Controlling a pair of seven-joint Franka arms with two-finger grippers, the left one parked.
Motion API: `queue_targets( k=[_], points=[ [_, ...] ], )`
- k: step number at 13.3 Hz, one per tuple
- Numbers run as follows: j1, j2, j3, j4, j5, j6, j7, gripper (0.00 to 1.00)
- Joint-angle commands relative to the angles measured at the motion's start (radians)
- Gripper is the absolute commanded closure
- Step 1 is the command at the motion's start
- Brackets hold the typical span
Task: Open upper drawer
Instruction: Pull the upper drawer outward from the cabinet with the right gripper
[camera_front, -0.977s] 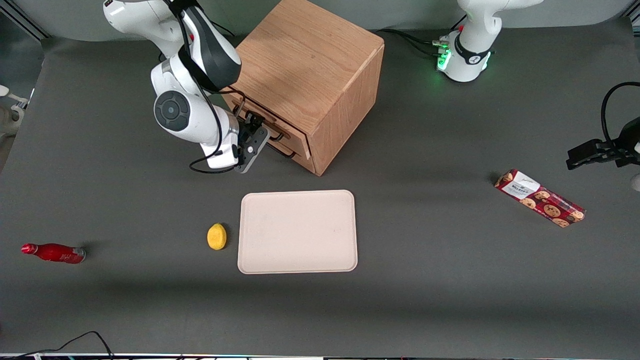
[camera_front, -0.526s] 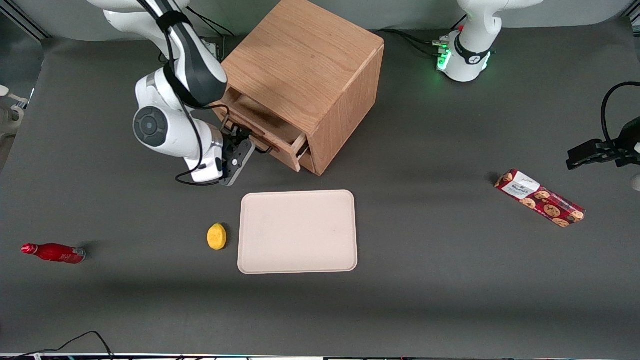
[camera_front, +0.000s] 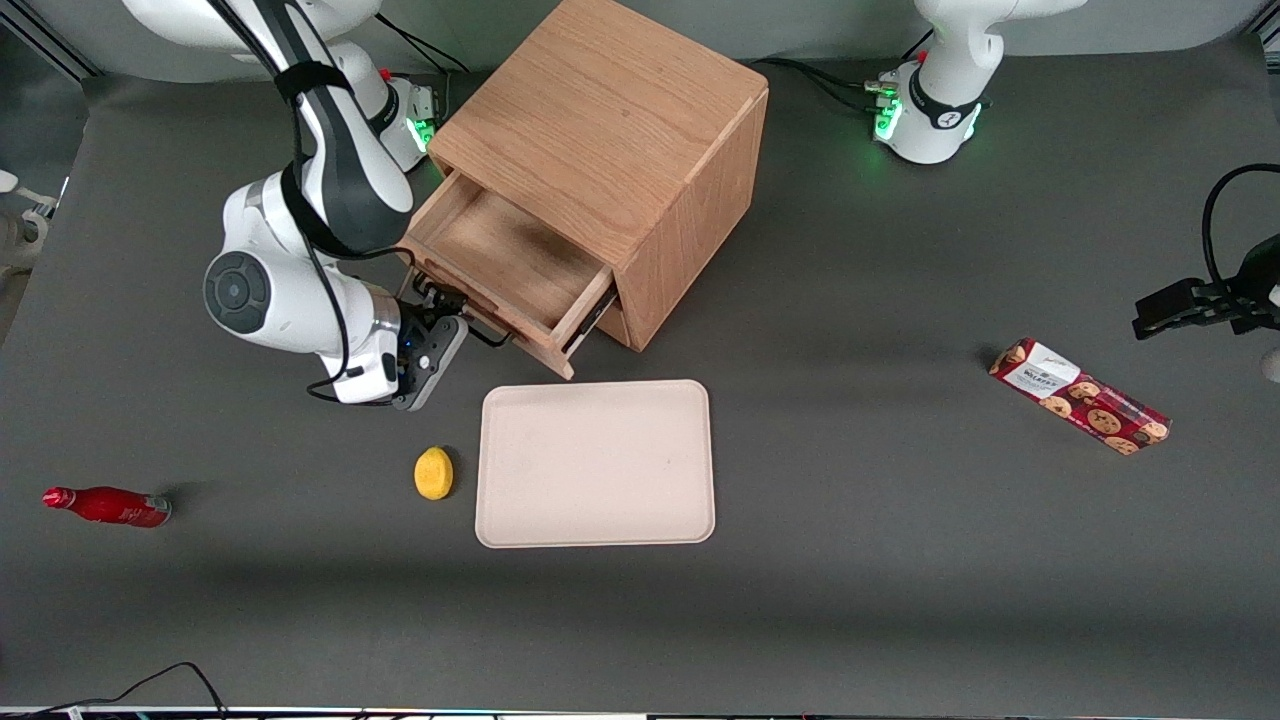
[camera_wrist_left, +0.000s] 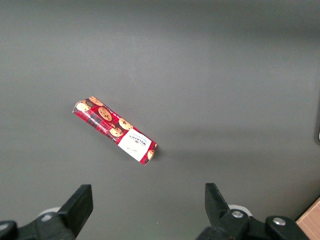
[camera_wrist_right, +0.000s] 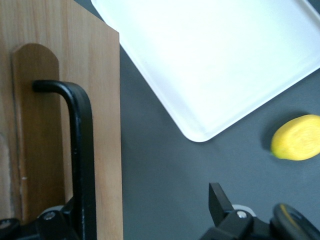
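The wooden cabinet (camera_front: 610, 150) stands at the back of the table. Its upper drawer (camera_front: 500, 255) is pulled well out, and its shallow wooden inside is bare. My gripper (camera_front: 447, 312) is at the drawer's front, well above the table. In the right wrist view the gripper (camera_wrist_right: 142, 212) is open, fingers wide apart. The dark bar handle (camera_wrist_right: 82, 165) on the drawer front (camera_wrist_right: 100, 125) runs close against one finger (camera_wrist_right: 60, 222). The other finger (camera_wrist_right: 218, 200) hangs over bare table. The lower drawer is hidden under the upper one.
A pale tray (camera_front: 596, 463) lies just in front of the open drawer, nearer the front camera, with a lemon (camera_front: 433, 472) beside it. A red bottle (camera_front: 108, 506) lies toward the working arm's end. A cookie box (camera_front: 1080, 396) lies toward the parked arm's end.
The upper drawer went from almost closed to pulled far out. My gripper moved with its handle toward the front camera and the working arm's end.
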Motion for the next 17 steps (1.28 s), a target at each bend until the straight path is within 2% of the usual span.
queue_targets(
  k=[1, 5, 7, 17],
  points=[
    [-0.022, 0.044, -0.003, 0.057, 0.01, 0.0, -0.059, 0.0],
    [-0.056, 0.077, -0.01, 0.103, 0.012, -0.001, -0.138, 0.0],
    [-0.053, 0.094, -0.041, 0.128, 0.012, -0.001, -0.168, 0.0],
    [-0.076, 0.157, -0.075, 0.224, 0.019, -0.001, -0.259, 0.0]
  ],
)
